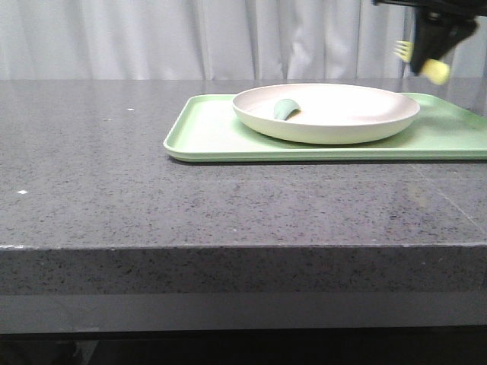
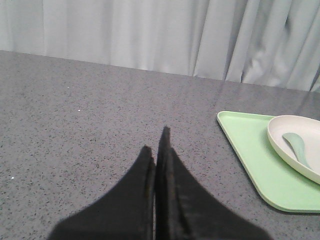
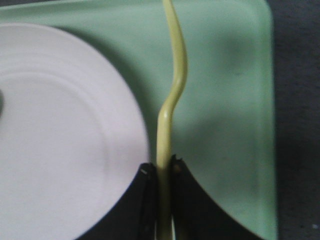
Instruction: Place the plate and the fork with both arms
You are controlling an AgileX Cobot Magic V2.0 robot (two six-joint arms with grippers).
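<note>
The cream plate [image 1: 327,111] rests on the light-green tray [image 1: 205,133] at the right of the table. A grey-green utensil [image 1: 285,109] lies in the plate. My right gripper [image 1: 432,47] hangs above the tray's far right, shut on the pale yellow fork [image 1: 426,62]. In the right wrist view the fork [image 3: 172,85] sticks out from between the fingers [image 3: 145,180], over the tray [image 3: 230,85] beside the plate [image 3: 65,135]. My left gripper [image 2: 157,145] is shut and empty over bare table, left of the tray [image 2: 255,155]; it does not show in the front view.
The grey speckled table [image 1: 152,205] runs to a front edge near the camera. A pale curtain [image 1: 190,38] hangs behind. The tray's left rim lies near the table's middle.
</note>
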